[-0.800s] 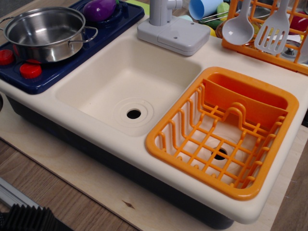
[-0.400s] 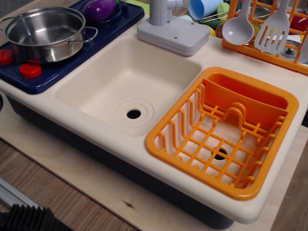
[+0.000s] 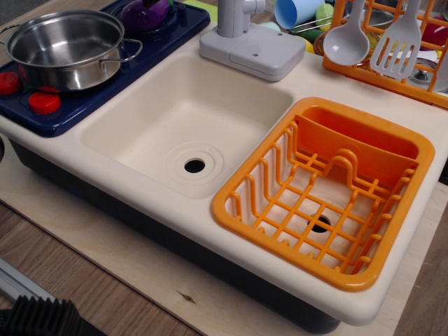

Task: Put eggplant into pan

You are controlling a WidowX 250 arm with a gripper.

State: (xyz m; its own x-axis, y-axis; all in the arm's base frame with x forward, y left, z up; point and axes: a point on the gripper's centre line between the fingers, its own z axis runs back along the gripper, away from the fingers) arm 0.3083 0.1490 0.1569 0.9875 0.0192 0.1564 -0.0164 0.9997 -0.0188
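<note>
The purple eggplant (image 3: 142, 15) lies on the dark blue stove top (image 3: 164, 31) at the top edge of the view, just behind and to the right of the pan. The pan (image 3: 64, 47), a shiny steel pot with two wire handles, stands empty on the stove's front burner at the upper left. A small dark shape at the top edge, over the eggplant, looks like the tip of my gripper (image 3: 152, 4). Too little of it shows to tell whether it is open or shut, or whether it touches the eggplant.
A cream sink basin (image 3: 185, 119) lies in the middle, with a grey faucet base (image 3: 252, 45) behind it. An orange dish rack (image 3: 325, 189) sits at the right. An orange utensil holder (image 3: 392, 42) with a spoon and spatula stands at the back right. Red knobs (image 3: 43, 103) are on the stove's front.
A dark shape has come in at the top edge over the eggplant. The eggplant, pan and everything else have stayed put.
</note>
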